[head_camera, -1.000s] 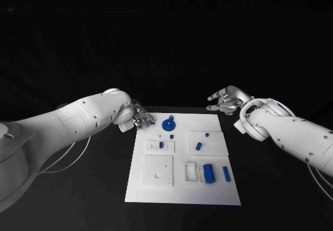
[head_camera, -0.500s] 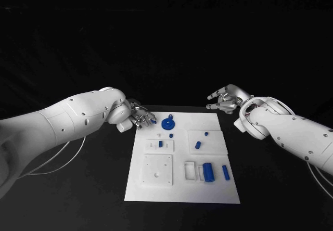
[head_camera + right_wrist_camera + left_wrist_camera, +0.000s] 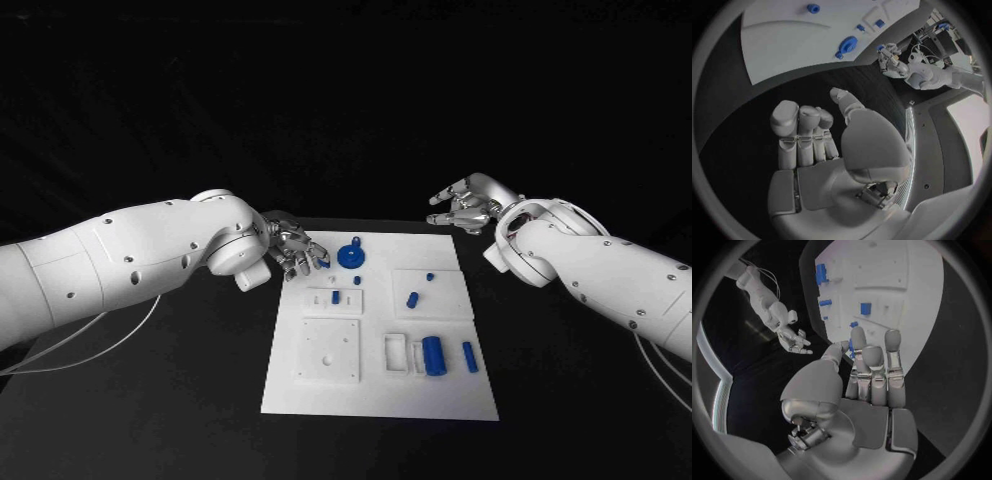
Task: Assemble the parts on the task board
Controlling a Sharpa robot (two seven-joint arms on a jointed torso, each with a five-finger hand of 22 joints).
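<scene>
Just left hand (image 3: 296, 252) beside task board (image 3: 378, 395) edge.

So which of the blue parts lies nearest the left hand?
The round blue disc at the task board's far left corner, just beside the left hand. The other blue parts are smaller pegs and cylinders nearer the robot.

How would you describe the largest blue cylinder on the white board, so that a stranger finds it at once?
Start from the white task board in the middle of the black table and go to its near right part. There, beside a white rectangular frame, lies the thick blue cylinder. It is much fatter than the slim blue pin lying to its right.
</scene>
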